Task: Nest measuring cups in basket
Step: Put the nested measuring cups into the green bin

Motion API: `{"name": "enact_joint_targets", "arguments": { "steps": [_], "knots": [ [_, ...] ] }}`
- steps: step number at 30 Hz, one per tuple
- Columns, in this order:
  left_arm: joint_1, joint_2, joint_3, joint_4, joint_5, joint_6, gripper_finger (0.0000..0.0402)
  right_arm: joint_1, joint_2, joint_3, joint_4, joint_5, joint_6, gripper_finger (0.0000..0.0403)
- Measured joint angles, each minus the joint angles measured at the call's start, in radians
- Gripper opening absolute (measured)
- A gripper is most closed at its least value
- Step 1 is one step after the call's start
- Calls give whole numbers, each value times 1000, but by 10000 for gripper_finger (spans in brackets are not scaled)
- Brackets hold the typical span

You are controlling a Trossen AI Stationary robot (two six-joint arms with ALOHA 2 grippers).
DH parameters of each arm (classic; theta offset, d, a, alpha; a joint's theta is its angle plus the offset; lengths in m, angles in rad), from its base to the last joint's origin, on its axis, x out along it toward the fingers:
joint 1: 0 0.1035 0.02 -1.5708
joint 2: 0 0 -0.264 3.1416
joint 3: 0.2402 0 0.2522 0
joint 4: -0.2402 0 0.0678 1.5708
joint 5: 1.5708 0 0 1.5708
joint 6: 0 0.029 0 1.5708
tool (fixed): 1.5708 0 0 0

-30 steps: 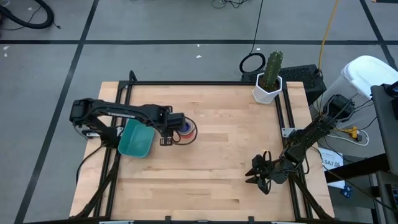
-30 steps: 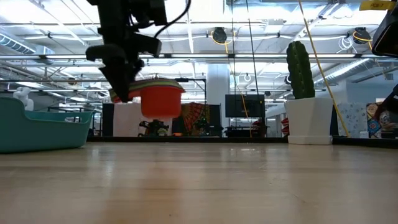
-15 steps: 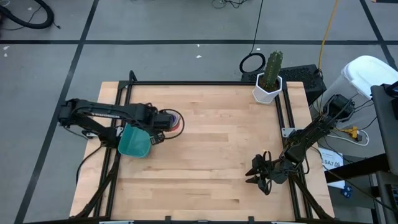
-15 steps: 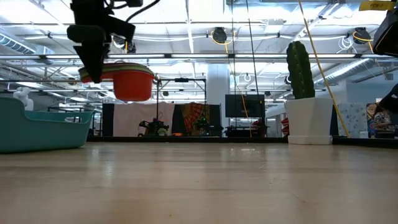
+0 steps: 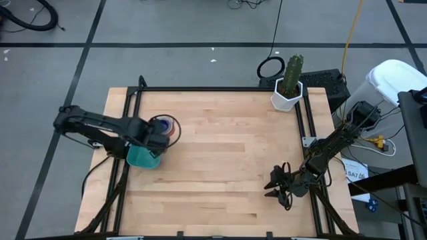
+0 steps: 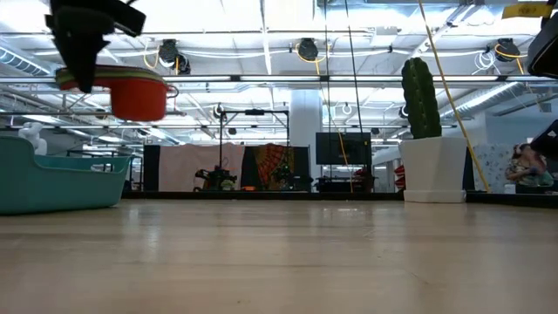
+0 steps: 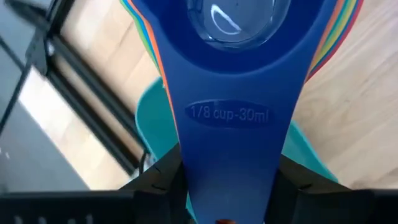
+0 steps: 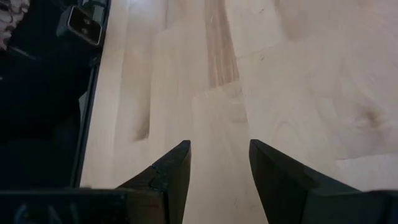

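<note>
— So, how far is the task?

— Left gripper (image 5: 157, 139) clamps the handles of the nested measuring cups (image 6: 131, 90), in the air above the basket (image 5: 141, 158) at the tabletop's (image 5: 227, 167) left edge; lowering remains.

— And farther?

— Right gripper (image 5: 279, 189) waits part open, empty, near the right edge. Beyond: cactus pot (image 6: 433, 166), workshop room.

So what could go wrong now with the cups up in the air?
The left gripper pinches only the handles of the nested measuring cups, so the stack could tip or slip out. It hangs partly past the teal basket edge; released now, cups might hit the rim and spill onto the table.
</note>
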Motion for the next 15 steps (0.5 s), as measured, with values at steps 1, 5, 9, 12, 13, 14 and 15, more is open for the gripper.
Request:
{"name": "enact_joint_targets", "arguments": {
  "steps": [1,5,9,12,13,14,15],
  "knots": [
    [-15,-4,0,-7,7,-34,143,0,0,0,0,-9,-4,155],
    [-69,-13,-2,2,17,-162,143,0,0,0,0,-12,-12,155],
    [-116,-13,-2,4,18,-267,143,1,0,0,0,-32,-20,155],
    [-142,-13,-2,3,18,-320,143,7,0,0,0,-65,-22,155],
    [-148,-13,-2,3,18,-335,143,11,0,0,-1,-68,-21,155],
    [-154,-13,-2,2,18,-348,143,17,0,0,-1,-68,-21,155],
    [-159,-13,-2,3,18,-359,143,24,0,0,0,-68,-21,155]
  ]
}}
